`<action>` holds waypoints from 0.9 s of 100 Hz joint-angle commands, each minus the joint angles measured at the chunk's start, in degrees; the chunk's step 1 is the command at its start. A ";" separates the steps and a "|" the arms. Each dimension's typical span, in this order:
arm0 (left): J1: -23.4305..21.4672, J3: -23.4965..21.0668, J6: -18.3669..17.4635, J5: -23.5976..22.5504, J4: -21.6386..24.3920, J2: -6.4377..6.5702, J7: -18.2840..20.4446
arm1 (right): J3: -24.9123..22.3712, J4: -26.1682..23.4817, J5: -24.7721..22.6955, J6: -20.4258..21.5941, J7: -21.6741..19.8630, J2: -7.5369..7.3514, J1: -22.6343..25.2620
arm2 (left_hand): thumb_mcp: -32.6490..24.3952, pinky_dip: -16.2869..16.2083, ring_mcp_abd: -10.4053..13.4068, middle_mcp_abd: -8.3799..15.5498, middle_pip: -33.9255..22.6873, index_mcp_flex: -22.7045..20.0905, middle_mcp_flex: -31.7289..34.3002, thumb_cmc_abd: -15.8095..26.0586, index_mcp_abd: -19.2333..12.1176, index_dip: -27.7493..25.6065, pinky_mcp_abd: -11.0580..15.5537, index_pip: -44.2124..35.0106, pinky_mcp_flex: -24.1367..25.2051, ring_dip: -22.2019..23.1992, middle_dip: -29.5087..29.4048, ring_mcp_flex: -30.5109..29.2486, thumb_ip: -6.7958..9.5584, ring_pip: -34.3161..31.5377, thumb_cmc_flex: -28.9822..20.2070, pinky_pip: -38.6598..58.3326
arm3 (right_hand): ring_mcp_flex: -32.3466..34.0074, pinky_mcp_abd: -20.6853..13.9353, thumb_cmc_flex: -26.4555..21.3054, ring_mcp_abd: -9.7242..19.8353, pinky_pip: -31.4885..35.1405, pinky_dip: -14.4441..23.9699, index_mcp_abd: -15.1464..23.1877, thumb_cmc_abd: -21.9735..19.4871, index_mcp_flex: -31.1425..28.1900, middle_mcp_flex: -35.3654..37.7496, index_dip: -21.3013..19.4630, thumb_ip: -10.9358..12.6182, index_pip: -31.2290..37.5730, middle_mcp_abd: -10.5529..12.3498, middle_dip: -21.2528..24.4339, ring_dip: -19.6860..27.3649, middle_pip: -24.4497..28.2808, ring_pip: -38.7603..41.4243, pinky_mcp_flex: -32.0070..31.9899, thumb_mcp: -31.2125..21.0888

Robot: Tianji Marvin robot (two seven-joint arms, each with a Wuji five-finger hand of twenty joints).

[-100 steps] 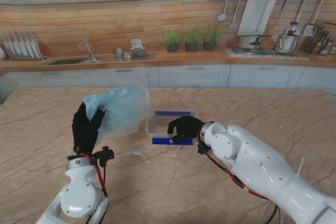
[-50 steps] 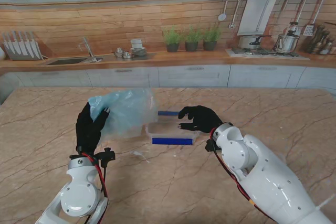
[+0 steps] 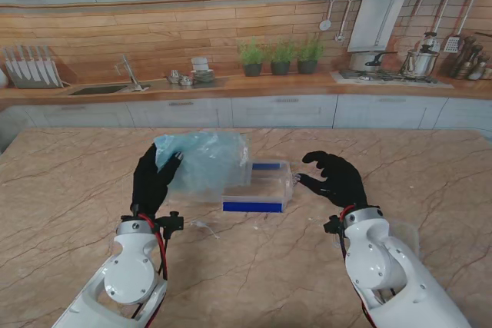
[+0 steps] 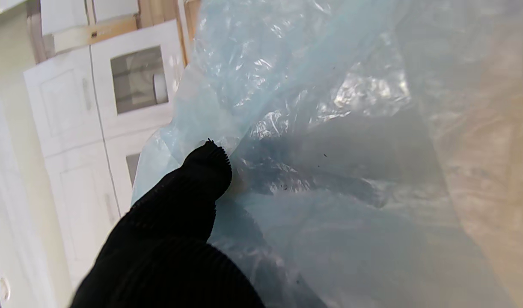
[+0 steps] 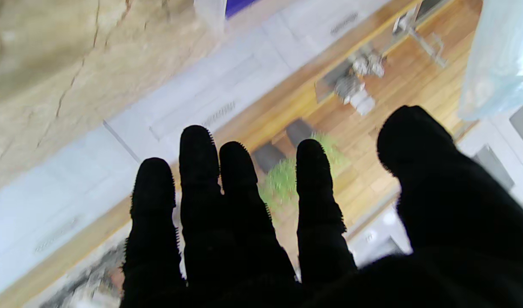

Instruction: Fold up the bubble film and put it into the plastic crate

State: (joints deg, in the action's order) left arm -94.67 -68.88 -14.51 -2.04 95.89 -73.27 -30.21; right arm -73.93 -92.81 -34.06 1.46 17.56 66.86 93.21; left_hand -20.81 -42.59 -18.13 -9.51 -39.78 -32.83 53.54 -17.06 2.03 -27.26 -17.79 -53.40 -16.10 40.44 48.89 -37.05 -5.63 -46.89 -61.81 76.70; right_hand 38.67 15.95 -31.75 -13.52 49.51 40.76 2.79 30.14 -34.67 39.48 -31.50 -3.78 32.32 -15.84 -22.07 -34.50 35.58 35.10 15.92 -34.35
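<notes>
Two black-gloved hands show in the stand view. The left hand (image 3: 154, 180), left of centre, clamps a crumpled pale-blue bubble film (image 3: 204, 160) held aloft; its loose end hangs over the left end of the clear plastic crate with blue edge strips (image 3: 261, 188) at mid-frame, which looks empty. The right hand (image 3: 332, 178), fingers spread and holding nothing, hovers right of the crate.

Left wrist view: a fingertip (image 4: 208, 164) presses film filling the centre and right of the frame.

Right wrist view: splayed fingers (image 5: 315, 179), film at upper right.
</notes>
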 commanded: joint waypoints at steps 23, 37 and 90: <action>9.96 6.41 5.01 -4.75 -4.30 -0.76 1.53 | -3.58 -3.47 2.00 2.68 6.46 1.28 5.97 | 3.33 -9.99 0.07 1.40 -3.80 2.16 -2.37 3.02 -1.85 -2.02 3.93 1.06 -1.71 6.19 1.18 0.89 0.35 -4.03 -2.90 4.71 | 0.44 0.84 -0.22 -1.51 1.38 1.86 -0.93 -5.25 -0.65 0.84 -0.90 3.30 -1.39 -1.10 -0.02 -1.06 0.81 2.51 0.27 2.77; 14.47 10.06 6.49 -7.32 -8.30 -1.47 0.68 | -4.87 -5.73 3.76 5.26 7.55 1.68 8.49 | 6.44 -10.10 1.37 2.03 -2.75 3.23 -3.48 4.23 -2.09 -2.91 4.21 0.58 1.03 5.43 1.64 2.69 0.65 -1.21 -4.32 1.27 | 0.65 0.80 -0.42 -1.68 2.32 2.01 -1.16 -5.54 -0.93 1.16 -0.88 3.44 -1.82 -1.31 -0.01 -1.18 1.08 3.10 0.39 3.52; 23.38 18.57 7.45 -11.44 -23.48 -4.36 -3.24 | -5.47 -6.69 3.63 5.55 8.46 1.83 9.73 | 9.90 3.09 5.51 2.68 0.38 5.28 -6.20 5.88 -3.36 -4.02 3.05 -0.62 17.08 -3.51 0.84 13.53 1.16 10.14 -6.14 -17.85 | 0.95 0.88 -0.44 -1.84 3.01 1.32 -1.08 -6.17 -1.11 1.50 -1.13 3.69 -2.27 -1.30 0.11 -1.04 1.09 3.38 0.32 4.25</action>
State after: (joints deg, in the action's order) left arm -71.52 -51.19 -6.87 -11.10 74.32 -77.03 -32.81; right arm -79.61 -99.13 -30.55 7.34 26.28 68.44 102.86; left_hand -12.14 -40.28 -14.84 -8.71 -40.28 -29.54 48.89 -13.82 1.23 -30.23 -15.71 -53.33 -0.05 37.61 50.12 -24.69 -5.64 -37.06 -65.17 59.89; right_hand 38.72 16.05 -31.79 -15.12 50.66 41.46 1.98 26.69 -35.58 40.25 -32.11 -2.41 31.07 -17.39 -22.07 -35.07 36.33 37.69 16.13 -31.13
